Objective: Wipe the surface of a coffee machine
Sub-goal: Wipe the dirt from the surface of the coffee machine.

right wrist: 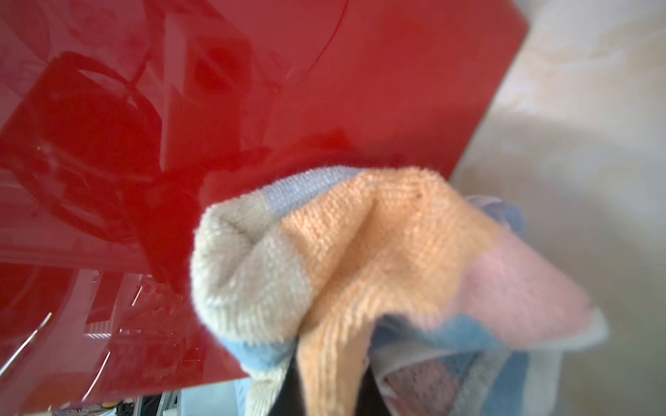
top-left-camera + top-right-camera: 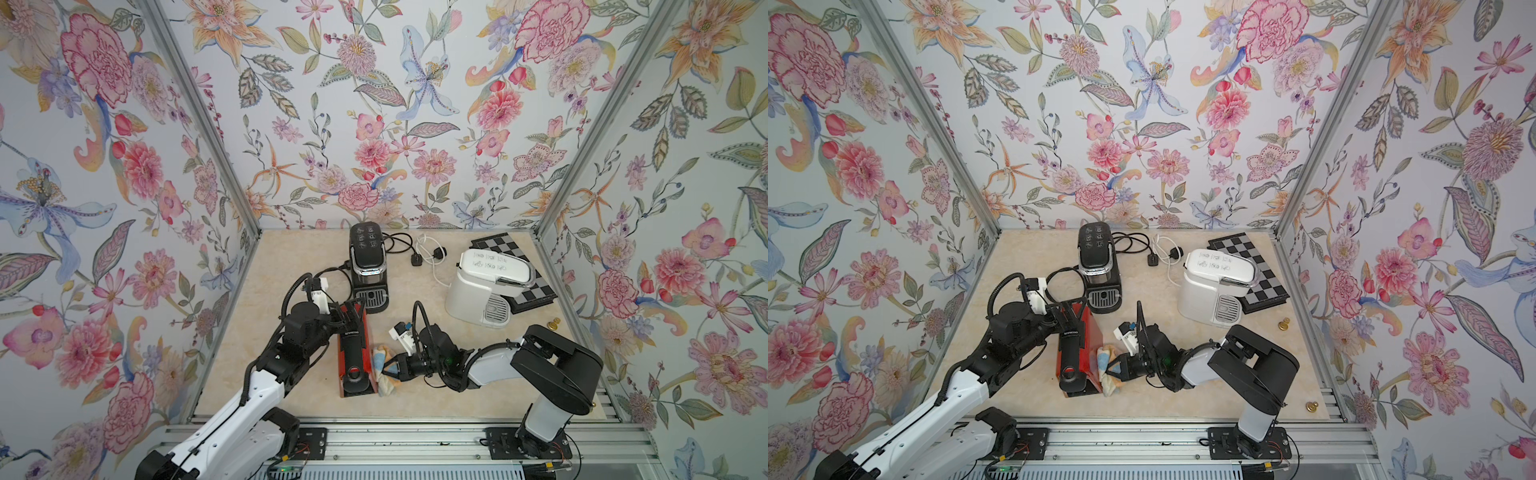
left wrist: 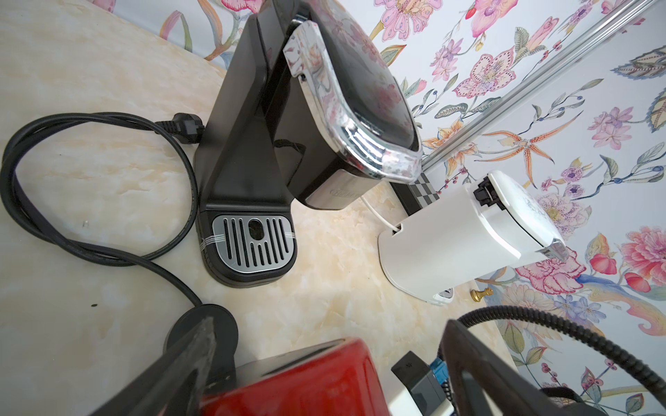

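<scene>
Near the front of the worktop [image 2: 266, 374], the red machine [image 2: 356, 353] stands with the cloth [image 2: 385, 386] against its right side. The right claw [image 2: 391, 369] is clamped on that cloth. At the machine's far end the left claw [image 2: 350, 311] spreads wide, straddling it. Beyond stand a black machine [image 2: 368, 266] and, far right, a white machine [image 2: 484, 286] partly on a chessboard [image 2: 536, 293].
</scene>
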`<move>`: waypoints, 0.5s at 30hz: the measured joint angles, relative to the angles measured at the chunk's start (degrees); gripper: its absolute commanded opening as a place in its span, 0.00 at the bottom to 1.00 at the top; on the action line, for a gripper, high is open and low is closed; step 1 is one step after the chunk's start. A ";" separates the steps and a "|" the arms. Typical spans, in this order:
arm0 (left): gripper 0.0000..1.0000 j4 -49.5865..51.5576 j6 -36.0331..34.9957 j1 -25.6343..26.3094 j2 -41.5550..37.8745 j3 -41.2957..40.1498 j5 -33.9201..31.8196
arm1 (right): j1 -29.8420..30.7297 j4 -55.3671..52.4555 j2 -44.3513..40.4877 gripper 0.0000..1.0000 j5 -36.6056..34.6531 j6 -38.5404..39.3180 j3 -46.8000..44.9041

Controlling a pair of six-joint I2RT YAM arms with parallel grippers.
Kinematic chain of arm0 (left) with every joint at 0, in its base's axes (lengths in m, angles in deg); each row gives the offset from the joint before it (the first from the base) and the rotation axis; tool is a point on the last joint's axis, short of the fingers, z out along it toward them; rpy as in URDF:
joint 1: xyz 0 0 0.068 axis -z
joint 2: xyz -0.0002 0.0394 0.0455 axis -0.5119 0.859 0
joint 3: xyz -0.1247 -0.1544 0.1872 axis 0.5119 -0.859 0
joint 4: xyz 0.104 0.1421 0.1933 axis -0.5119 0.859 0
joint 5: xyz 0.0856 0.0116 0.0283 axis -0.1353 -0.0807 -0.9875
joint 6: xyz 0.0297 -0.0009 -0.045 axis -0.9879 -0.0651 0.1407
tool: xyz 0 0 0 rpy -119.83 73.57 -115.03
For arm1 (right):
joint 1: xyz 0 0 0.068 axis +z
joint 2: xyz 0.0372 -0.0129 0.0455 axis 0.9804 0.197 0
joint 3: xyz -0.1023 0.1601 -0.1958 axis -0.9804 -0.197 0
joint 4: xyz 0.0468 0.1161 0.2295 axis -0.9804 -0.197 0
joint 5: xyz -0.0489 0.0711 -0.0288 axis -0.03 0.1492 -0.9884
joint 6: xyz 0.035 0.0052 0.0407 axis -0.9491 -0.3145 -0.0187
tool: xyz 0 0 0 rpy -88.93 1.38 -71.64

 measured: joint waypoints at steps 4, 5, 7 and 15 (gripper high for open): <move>0.99 -0.42 0.24 0.00 -0.09 -0.15 -0.04 | -2.95 2.78 5.14 0.00 2.34 -1.27 3.96; 0.99 -0.52 0.24 -0.02 -0.09 -0.15 -0.07 | -3.54 2.82 5.97 0.00 2.64 -1.38 4.94; 0.99 -0.57 0.24 -0.02 -0.09 -0.15 -0.15 | -4.74 2.78 7.61 0.00 3.21 -1.53 7.13; 0.99 -0.74 0.24 -0.17 -0.22 -0.15 -1.49 | -7.58 -1.16 11.28 0.00 3.96 -0.52 15.47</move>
